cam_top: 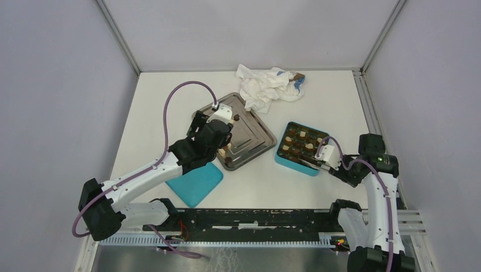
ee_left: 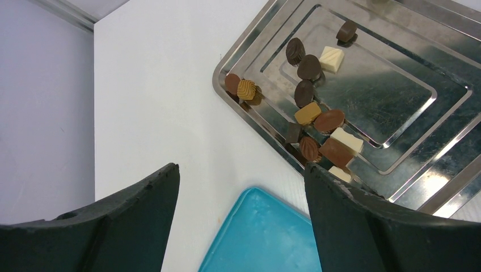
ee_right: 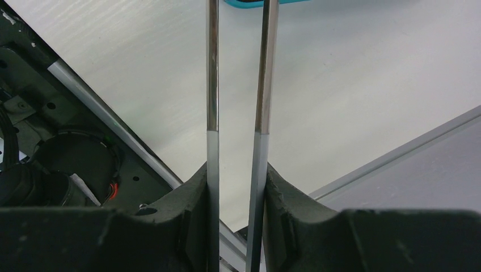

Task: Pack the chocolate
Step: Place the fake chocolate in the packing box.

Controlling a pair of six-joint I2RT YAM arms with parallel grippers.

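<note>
Left claw (ee_left: 239, 175) gapes wide, empty, chocolates (ee_left: 309, 113) on steel tray (ee_left: 397, 96) at its one o'clock; right claw (ee_right: 235, 170) pinches metal tweezers (ee_right: 211, 85) narrowly.

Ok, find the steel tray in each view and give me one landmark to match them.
Top external: steel tray at the centre, turned cornerwise.
Left wrist: tray fills the upper right, chocolates along its left edge.
Right wrist: not in it.
Landmark: the teal lid just off the tray's near edge, in both of those views.
</note>
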